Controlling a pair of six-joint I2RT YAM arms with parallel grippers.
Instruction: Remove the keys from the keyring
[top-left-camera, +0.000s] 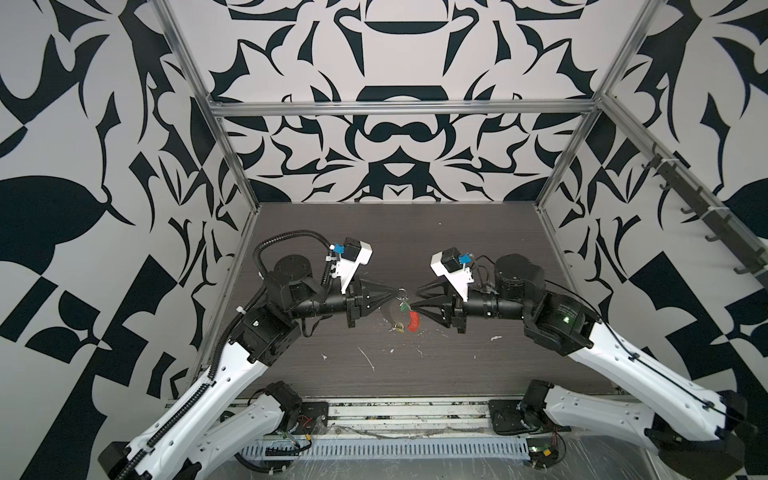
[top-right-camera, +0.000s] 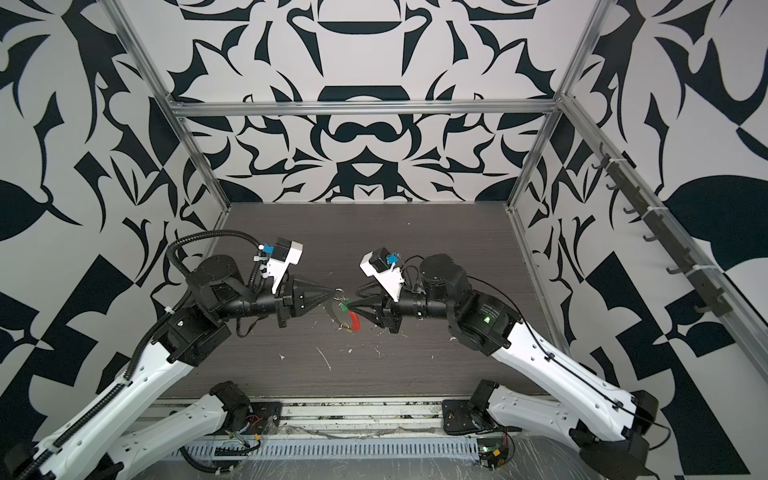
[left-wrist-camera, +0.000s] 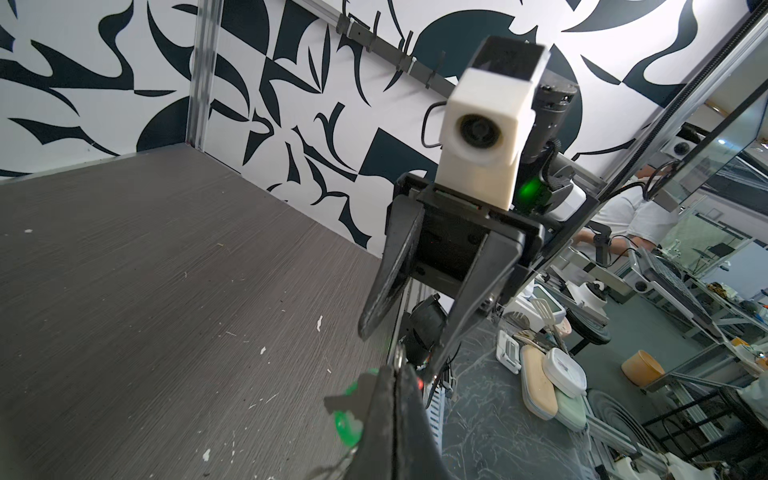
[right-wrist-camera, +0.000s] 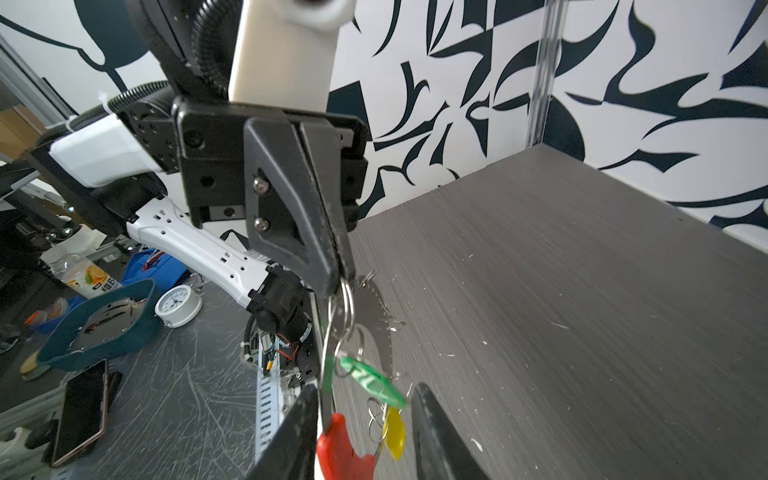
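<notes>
Fingers of the right claw (right-wrist-camera: 361, 415) stood parted at the near edge of the right wrist view, gripping nothing, with the hanging bunch between them. Nearest hung the red end (right-wrist-camera: 336, 453) of the strip, just beside one finger, and the yellow key (right-wrist-camera: 395, 432), its long axis close to upright, loop end up. Just beyond, the green key (right-wrist-camera: 372, 380) lay slanted, its loop end raised toward the keyring (right-wrist-camera: 347, 307), a thin silver wire ring. From that ring the pale strip (right-wrist-camera: 376, 328) curved downward to its red end. Farther on, the left claw (right-wrist-camera: 343, 278) was clenched on the top of the keyring, so everything dangled under its tips. In both top views the claws faced tip to tip above the middle of the table (top-left-camera: 374, 249), the green key (top-left-camera: 402, 308) just beside the right claw's lower finger.
</notes>
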